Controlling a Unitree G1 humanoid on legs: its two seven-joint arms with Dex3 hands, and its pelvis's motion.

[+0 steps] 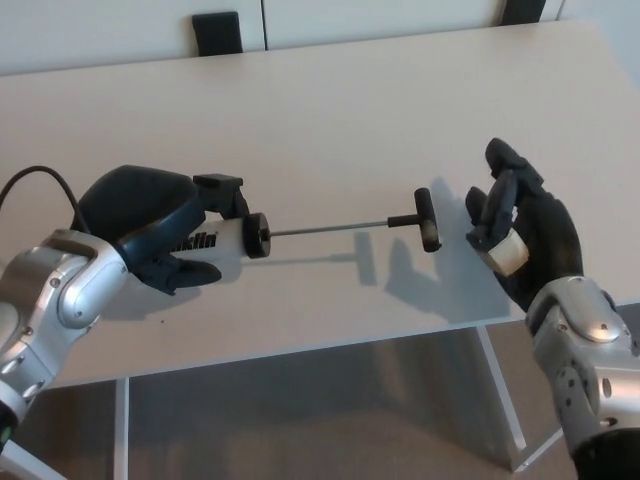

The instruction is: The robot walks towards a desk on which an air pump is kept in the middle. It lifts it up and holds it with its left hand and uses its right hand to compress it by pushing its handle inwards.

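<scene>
The air pump (232,238) has a pale barrel with a black end cap, a thin rod drawn far out, and a black T-handle (427,220) at its right end. My left hand (145,225) is shut on the barrel and holds the pump level above the beige desk (340,110); the pump's shadow falls on the desk below it. My right hand (520,235) is open, its fingers spread, just right of the T-handle with a small gap between them. The left end of the barrel is hidden by my left hand.
The desk's front edge runs below both hands, with a white desk leg (500,395) and floor beneath. A black chair back (218,33) shows beyond the far edge at upper left. A black cable (40,185) loops by my left forearm.
</scene>
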